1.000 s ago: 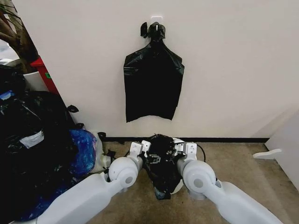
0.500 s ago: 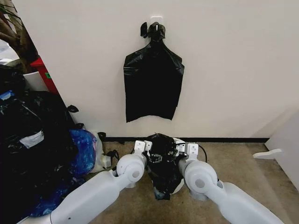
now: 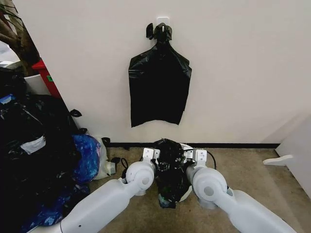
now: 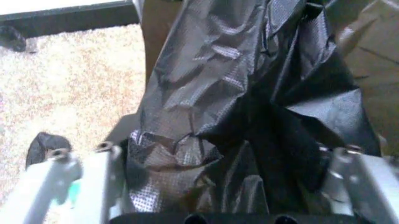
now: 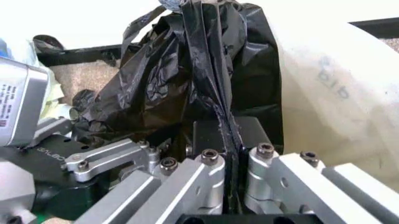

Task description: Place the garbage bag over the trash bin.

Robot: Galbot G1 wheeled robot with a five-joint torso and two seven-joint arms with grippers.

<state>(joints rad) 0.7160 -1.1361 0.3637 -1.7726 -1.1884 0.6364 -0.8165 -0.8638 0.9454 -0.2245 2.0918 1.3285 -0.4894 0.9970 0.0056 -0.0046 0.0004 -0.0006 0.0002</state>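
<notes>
A: Moved since a second ago?

B: Yes. Swung inward, by the look of the left arm (image 3: 141, 178): elbow nearer the middle now, close beside the bag (image 3: 167, 167). Right arm (image 3: 210, 187) about where it was.

A: And where to find the bag?

B: Draped over the top of the bin (image 3: 183, 195), between the two wrists, down by the foot of the wall (image 3: 243, 73). Hangs crinkled down the near side, with white plastic peeping out below.

A: Left gripper (image 4: 227, 154)?

B: Spread wide, one finger (image 4: 106, 172) on either side of a bunched fold of the bag. Not clenched on it. Sits over carpet (image 4: 74, 79).

A: Right gripper (image 5: 234, 158)?

B: Pinched tight on a thin pleat of the bag, fingers (image 5: 209, 177) nearly meeting. Pulls the plastic up in a taut ridge, right against the bin's white wall.

A: Anything else around?

B: Flat bunch (image 3: 159, 90) of black bags hung on the wall above, and a heap (image 3: 34, 145) of bulging ones off to the left.
</notes>
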